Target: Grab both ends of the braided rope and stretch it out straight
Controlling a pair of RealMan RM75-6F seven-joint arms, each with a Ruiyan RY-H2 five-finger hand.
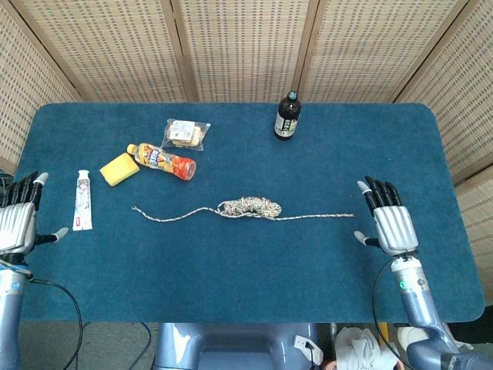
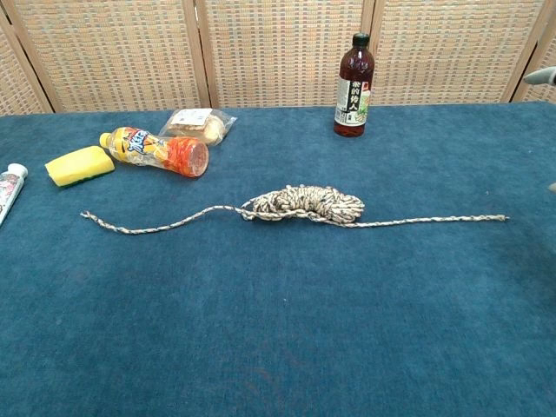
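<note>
The braided rope [image 1: 248, 206] [image 2: 304, 201] lies loose on the blue table, bunched in a coil at its middle. Its left end [image 1: 135, 208] [image 2: 85, 215] curves a little; its right end [image 1: 352, 215] [image 2: 504, 217] runs nearly straight. My left hand [image 1: 17, 223] hovers at the table's left edge, fingers spread, holding nothing, well clear of the rope's left end. My right hand [image 1: 391, 223] is beside the rope's right end, fingers spread and empty, a short gap from the rope tip. In the chest view only a fingertip [image 2: 540, 76] of the right hand shows at the frame edge.
A toothpaste tube [image 1: 82, 210] lies near the left hand. A yellow sponge [image 1: 119, 169], an orange drink bottle [image 1: 162, 160] and a snack packet [image 1: 186, 133] sit at the back left. A dark bottle [image 1: 287, 116] stands upright at the back.
</note>
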